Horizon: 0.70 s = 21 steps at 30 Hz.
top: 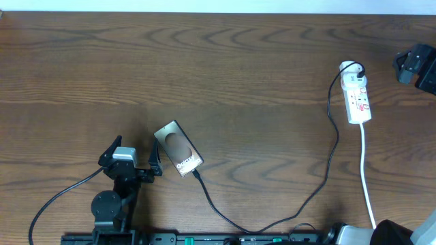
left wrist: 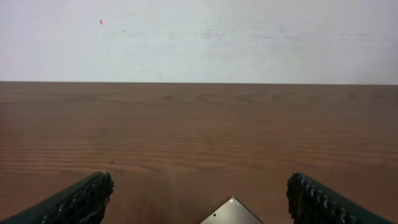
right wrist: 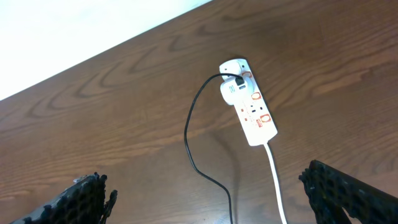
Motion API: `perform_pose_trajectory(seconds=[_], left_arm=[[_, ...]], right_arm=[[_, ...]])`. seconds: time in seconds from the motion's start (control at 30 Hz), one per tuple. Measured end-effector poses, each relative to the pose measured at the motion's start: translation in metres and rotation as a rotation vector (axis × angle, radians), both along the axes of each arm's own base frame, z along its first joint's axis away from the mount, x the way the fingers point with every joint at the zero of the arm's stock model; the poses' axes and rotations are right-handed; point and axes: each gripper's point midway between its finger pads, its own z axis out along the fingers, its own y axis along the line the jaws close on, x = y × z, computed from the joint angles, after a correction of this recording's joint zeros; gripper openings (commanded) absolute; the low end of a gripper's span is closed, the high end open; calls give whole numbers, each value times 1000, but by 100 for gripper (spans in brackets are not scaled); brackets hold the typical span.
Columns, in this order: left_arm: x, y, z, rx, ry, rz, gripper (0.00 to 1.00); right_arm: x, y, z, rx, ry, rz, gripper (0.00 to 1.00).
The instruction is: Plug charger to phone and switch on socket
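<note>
The phone [top: 178,148] lies tilted on the wooden table, lettering toward its near end. The charger cable [top: 272,221] runs from the white plug on the socket [top: 358,96] down and round to the phone. Its plug tip [top: 195,173] meets the phone's near end; I cannot tell if it is seated. My left gripper [top: 131,156] is open, just left of the phone. The left wrist view shows one phone corner [left wrist: 231,214] between the open fingers [left wrist: 199,200]. My right gripper [top: 411,64] is open to the right of the socket [right wrist: 249,104], with the cable [right wrist: 189,134] below it [right wrist: 211,198].
A white cord [top: 366,177] runs from the socket toward the near table edge and also shows in the right wrist view [right wrist: 277,183]. A thicker black arm cable [top: 58,196] trails left of the left arm's base. A white wall [left wrist: 199,37] stands behind the table.
</note>
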Motion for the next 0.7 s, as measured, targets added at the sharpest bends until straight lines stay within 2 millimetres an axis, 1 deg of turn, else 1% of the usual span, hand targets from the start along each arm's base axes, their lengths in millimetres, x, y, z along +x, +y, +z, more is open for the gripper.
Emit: perform_pose_trajectory(seconds=[0.3, 0.47, 0.53, 0.6, 0.63, 0.67, 0.7], left_arm=[[0, 0, 0, 0, 0, 0, 92], [0, 0, 0, 0, 0, 0, 92], [0, 0, 0, 0, 0, 0, 92], [0, 0, 1, 0, -1, 0, 92], [0, 0, 0, 0, 0, 1, 92], [0, 0, 1, 1, 0, 2, 92], [0, 0, 0, 1, 0, 1, 92]], right_arm=[[0, 0, 0, -1, 0, 0, 99], [-4, -12, -4, -49, 23, -60, 99], [1, -10, 0, -72, -36, -71, 99], [6, 5, 4, -87, -109, -42, 99], [12, 12, 10, -110, -187, -22, 99], [18, 23, 16, -129, -280, 6, 99], [17, 33, 15, -132, -315, 32, 99]])
